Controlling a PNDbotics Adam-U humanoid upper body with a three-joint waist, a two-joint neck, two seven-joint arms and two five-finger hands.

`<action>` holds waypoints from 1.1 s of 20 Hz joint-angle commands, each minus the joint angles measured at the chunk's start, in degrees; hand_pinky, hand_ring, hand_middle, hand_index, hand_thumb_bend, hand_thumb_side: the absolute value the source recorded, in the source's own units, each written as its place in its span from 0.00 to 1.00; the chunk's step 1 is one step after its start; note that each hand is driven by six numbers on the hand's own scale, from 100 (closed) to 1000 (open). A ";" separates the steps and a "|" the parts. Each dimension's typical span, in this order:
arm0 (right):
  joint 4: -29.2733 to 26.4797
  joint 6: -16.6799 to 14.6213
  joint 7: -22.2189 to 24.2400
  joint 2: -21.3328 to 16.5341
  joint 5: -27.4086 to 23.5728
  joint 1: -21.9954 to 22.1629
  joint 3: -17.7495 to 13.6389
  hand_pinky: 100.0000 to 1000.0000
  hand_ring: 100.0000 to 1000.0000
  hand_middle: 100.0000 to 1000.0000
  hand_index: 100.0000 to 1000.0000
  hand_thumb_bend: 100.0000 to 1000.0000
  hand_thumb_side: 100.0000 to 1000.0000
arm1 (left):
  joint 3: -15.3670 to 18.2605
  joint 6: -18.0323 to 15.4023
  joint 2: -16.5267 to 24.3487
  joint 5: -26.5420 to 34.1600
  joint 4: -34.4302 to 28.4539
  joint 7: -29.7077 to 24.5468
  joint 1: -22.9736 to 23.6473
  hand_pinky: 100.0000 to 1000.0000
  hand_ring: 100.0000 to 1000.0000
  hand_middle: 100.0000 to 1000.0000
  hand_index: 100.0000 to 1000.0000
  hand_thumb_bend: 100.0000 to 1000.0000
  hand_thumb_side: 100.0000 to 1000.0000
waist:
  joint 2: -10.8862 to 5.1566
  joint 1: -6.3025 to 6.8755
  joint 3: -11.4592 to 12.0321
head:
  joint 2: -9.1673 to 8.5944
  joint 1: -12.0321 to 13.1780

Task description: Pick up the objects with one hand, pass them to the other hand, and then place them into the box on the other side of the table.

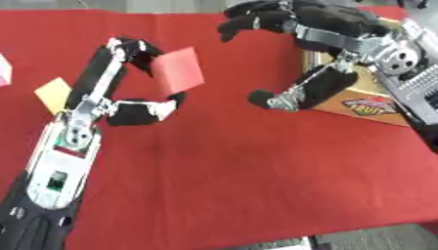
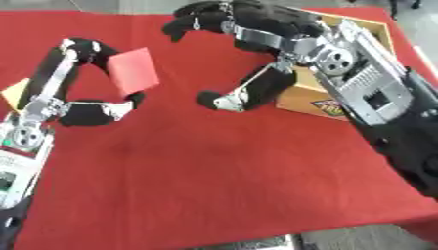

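My left hand (image 1: pixel 128 80) holds a red cube block (image 1: pixel 179 70) above the red table, pinched between its curled fingers on top and its thumb below. My right hand (image 1: pixel 295 34) hovers open just to the right of the block, fingers spread toward it and thumb (image 1: pixel 275 99) hanging low, a short gap away from the block. A cardboard box (image 2: pixel 329 100) with a printed label sits at the right, partly hidden behind my right hand and forearm.
A yellow block (image 1: pixel 53 94) lies on the red cloth (image 1: pixel 239 176) left of my left arm. A pink-and-white object (image 1: pixel 4 70) shows at the far left edge. The table's front edge runs along the bottom.
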 commanded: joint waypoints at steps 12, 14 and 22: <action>1.11 2.77 -0.19 0.17 1.41 -1.83 0.41 0.94 1.00 0.82 0.94 0.23 0.12 | -4.09 -0.37 -3.29 1.00 -1.31 -0.65 -2.21 0.56 0.47 0.30 0.43 0.00 0.00 | -0.55 0.08 0.50 | -1.10 -1.57; 1.44 2.48 0.55 0.42 1.52 -2.03 0.64 0.94 1.00 0.83 0.94 0.23 0.13 | -4.73 -0.62 -3.64 1.15 -1.35 -1.15 -2.48 0.56 0.47 0.30 0.43 0.00 0.00 | -0.52 0.05 0.51 | -1.10 -1.61; 1.68 1.22 2.83 0.79 1.62 -1.81 0.87 0.95 1.00 0.83 0.94 0.22 0.14 | -5.01 -0.10 -3.98 1.82 -1.04 -0.53 -3.09 0.55 0.47 0.30 0.43 0.00 0.00 | -0.33 -0.01 0.31 | -1.10 -1.21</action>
